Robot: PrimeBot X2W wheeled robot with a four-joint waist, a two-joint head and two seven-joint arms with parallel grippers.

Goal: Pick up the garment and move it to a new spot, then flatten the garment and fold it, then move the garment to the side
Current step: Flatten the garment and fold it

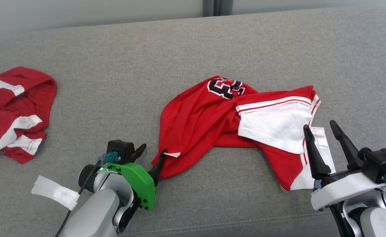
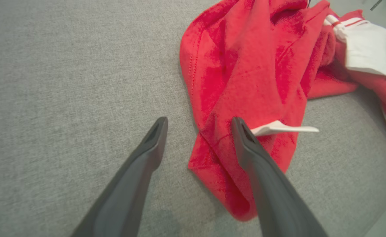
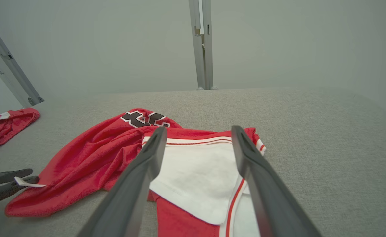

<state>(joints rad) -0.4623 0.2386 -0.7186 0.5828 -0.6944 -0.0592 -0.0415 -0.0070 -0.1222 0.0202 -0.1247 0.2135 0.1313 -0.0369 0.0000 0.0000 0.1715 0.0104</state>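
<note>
The garment point(image 1: 206, 121) is a red jersey with white sleeves and a black number, lying crumpled in the middle of the grey padded surface point(image 1: 114, 82). My left gripper point(image 1: 151, 154) stands open at its lower left corner. In the left wrist view point(image 2: 199, 122) one finger rests on the red cloth point(image 2: 245, 65) by a white tag point(image 2: 285, 129), the other over bare surface. My right gripper point(image 1: 320, 125) is open above the white sleeve at the garment's right end, and nothing sits between its fingers point(image 3: 198, 129). The garment point(image 3: 90, 161) and left gripper point(image 3: 31, 175) also show in the right wrist view.
A second red and white garment point(image 1: 13, 112) lies bunched at the far left of the surface, also seen as that garment point(image 3: 5, 125) from the right wrist. A pale wall with a metal post point(image 3: 201, 42) stands behind the surface's far edge.
</note>
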